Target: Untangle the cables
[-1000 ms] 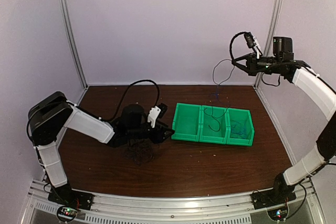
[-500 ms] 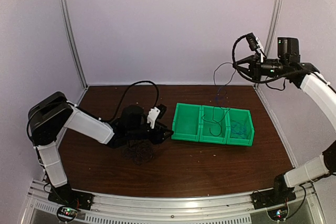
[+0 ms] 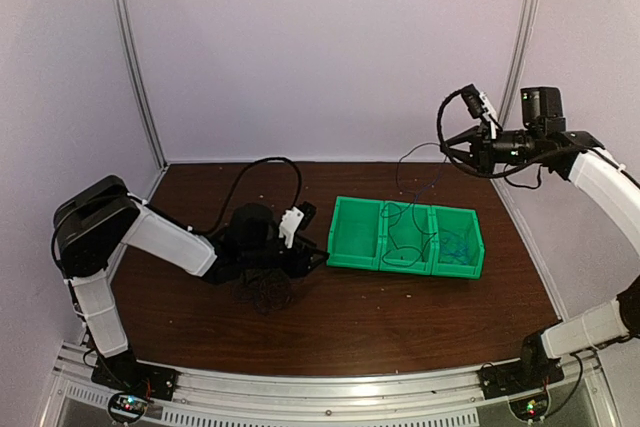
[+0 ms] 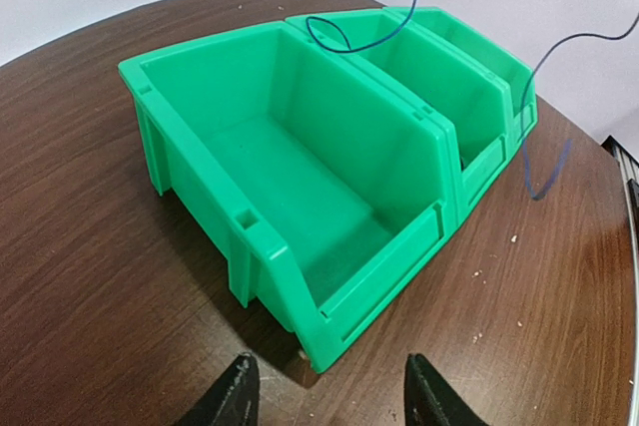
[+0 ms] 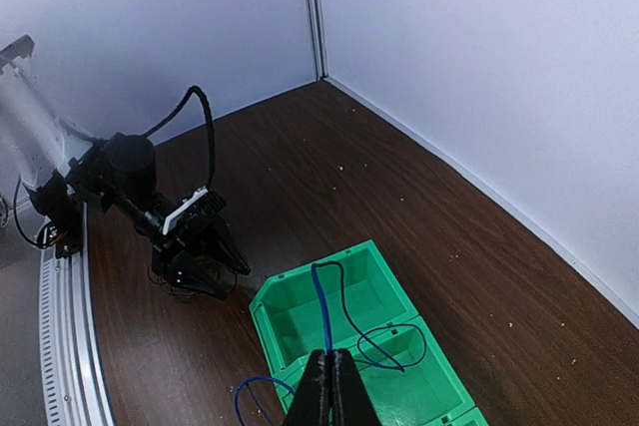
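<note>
1. The right gripper (image 5: 330, 393), held high, is pinched shut on a blue cable (image 5: 321, 318) that trails down into the green bins (image 3: 405, 265).
2. The left gripper (image 4: 329, 401) sits half open and empty, low before the bins, with the dark tangle (image 3: 265, 293) beneath its arm.

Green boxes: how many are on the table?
3, side by side in one row on the table: the left box, the middle box and the right box. None seems hidden.

Soft, even light — weak shadow beneath the bins (image 4: 389, 162), slight grain, wide-angle bowing at edges.
</note>
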`<state>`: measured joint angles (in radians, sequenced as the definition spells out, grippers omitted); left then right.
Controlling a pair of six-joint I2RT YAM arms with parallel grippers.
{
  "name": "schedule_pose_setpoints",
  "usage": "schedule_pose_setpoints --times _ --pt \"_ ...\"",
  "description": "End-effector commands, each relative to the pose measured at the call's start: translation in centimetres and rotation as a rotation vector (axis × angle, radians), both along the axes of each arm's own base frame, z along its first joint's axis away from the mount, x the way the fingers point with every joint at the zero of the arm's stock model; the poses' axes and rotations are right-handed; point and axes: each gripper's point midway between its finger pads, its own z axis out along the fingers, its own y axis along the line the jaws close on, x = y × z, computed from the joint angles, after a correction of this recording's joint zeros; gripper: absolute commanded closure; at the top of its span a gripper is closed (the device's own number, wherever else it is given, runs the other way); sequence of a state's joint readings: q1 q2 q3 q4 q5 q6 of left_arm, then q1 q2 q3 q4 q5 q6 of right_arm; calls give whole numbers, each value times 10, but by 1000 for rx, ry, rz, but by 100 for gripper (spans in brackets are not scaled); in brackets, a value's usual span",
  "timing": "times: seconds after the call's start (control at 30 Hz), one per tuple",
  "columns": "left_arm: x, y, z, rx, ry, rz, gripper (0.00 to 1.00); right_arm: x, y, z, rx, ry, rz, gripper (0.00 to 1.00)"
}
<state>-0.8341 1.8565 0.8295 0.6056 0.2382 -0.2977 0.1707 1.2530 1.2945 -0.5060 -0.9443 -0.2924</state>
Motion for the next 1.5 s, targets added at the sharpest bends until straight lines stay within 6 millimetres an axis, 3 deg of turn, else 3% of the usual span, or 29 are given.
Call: schedule_pose_setpoints --times 0.0,0.13,0.33,0.43,0.6,0.8,0.93,1.13,1.23,1.27,1.47 --pt "1 0 21 -45 -45 11 50 21 -2 -28 -40 38 -47 100" --pt "1 2 20 -35 -48 13 50 46 -9 -47 -85 51 -121 100" --pt "1 5 16 -17 -52 22 50 72 -13 -54 -103 22 -173 100" --pt "1 5 15 -17 -52 24 50 82 -15 -81 -153 45 -186 100" --pt "1 6 13 -16 -51 27 50 78 -14 -144 -267 149 -162 100" --pt "1 5 8 -13 -42 26 50 60 6 -210 -387 286 -101 100" --pt "1 5 9 -16 -42 28 50 58 19 -233 -448 326 -86 100" --pt "0 10 9 -10 -43 40 50 62 19 -264 -557 414 -91 100" --pt "-1 13 7 -4 -42 48 50 61 19 -267 -579 425 -88 100" --pt "-1 14 8 -3 -42 50 50 59 19 -262 -571 418 -86 96" --pt "-2 17 8 2 -41 57 50 44 19 -203 -525 306 -78 71"
